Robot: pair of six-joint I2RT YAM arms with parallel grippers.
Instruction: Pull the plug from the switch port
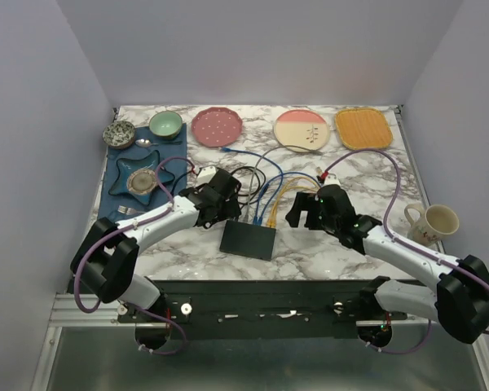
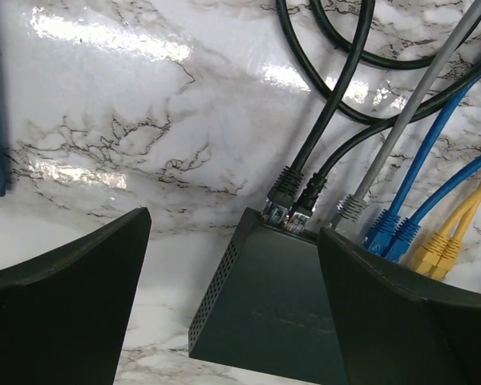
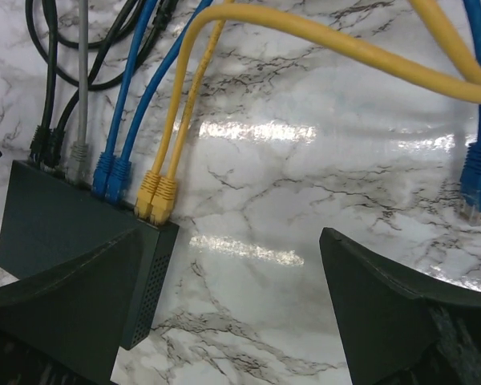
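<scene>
The flat matte-black switch point(image 1: 248, 239) lies level at the near middle. Its far edge holds 2 black plugs point(image 2: 291, 195), 1 grey plug point(image 2: 351, 207), 2 blue plugs point(image 3: 112, 170) and 2 yellow plugs point(image 3: 156, 192).

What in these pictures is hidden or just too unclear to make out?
1. Left wrist view: right end of the switch, behind the left arm's finger.
2. Right wrist view: near edge of the switch, behind the right arm's finger; the loose blue plug, its cable cut off by the top edge.
3. Top view: the print on the mug, too small.
</scene>
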